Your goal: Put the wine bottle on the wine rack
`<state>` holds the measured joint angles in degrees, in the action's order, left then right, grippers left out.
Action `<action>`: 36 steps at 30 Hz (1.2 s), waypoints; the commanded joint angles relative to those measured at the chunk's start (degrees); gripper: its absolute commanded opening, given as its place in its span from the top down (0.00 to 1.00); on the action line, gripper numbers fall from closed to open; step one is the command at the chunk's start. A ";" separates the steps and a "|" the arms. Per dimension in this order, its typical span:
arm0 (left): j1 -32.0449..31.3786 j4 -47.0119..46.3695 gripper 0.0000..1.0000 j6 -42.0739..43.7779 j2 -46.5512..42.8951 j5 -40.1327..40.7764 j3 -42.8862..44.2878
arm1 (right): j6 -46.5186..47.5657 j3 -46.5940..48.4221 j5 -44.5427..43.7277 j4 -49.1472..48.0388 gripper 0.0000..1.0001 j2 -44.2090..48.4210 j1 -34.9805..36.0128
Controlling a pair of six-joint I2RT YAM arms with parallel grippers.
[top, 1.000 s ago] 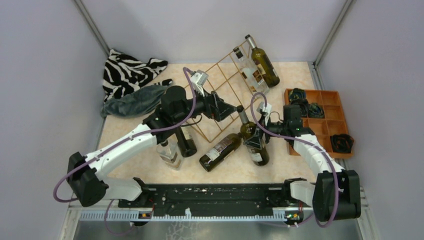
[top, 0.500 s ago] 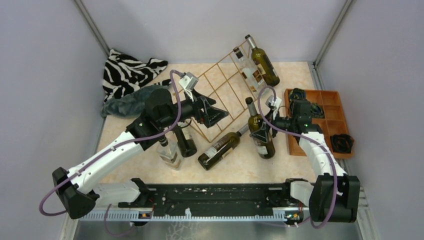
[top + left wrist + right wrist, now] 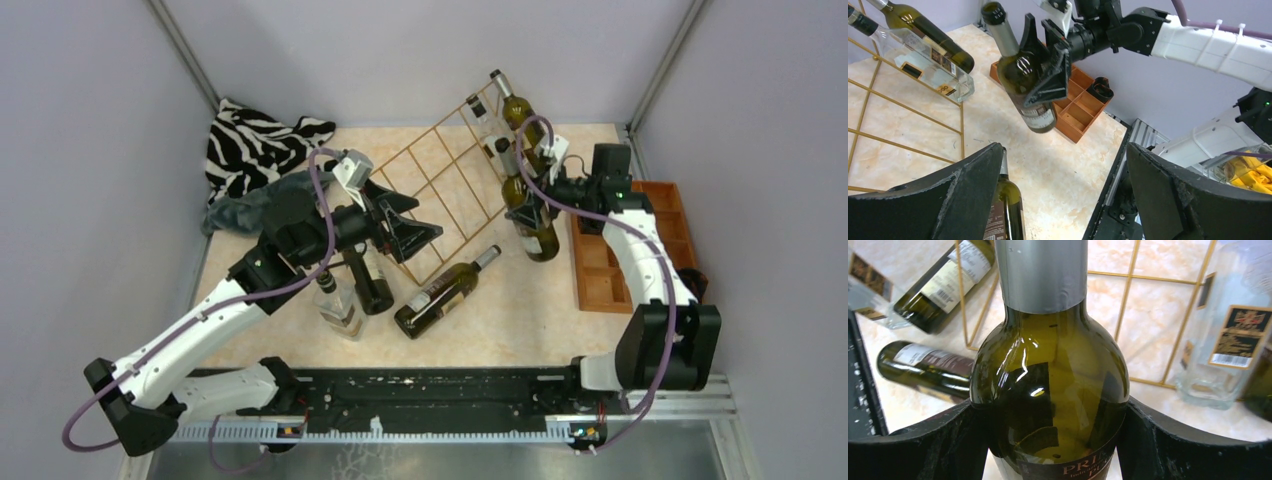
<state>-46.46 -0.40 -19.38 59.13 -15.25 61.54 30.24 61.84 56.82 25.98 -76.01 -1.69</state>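
Bottle, pinched by right gripper, has been carried up to rack just ahead, placement pending; left gripper spread.

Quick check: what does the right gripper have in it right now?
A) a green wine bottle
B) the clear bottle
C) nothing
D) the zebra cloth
A: the right gripper is clamped on both sides of the green bottle just below its shoulder, and the left wrist view shows the same grip.
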 commanded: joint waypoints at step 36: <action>0.26 2.07 0.01 -1.63 -7.04 6.67 -3.62 | -9.76 31.62 -26.23 -22.01 1.00 -34.12 15.06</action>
<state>-46.46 2.26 -20.80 52.34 -9.15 58.24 21.26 87.77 31.20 11.53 -110.13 12.64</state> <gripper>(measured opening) 0.987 0.750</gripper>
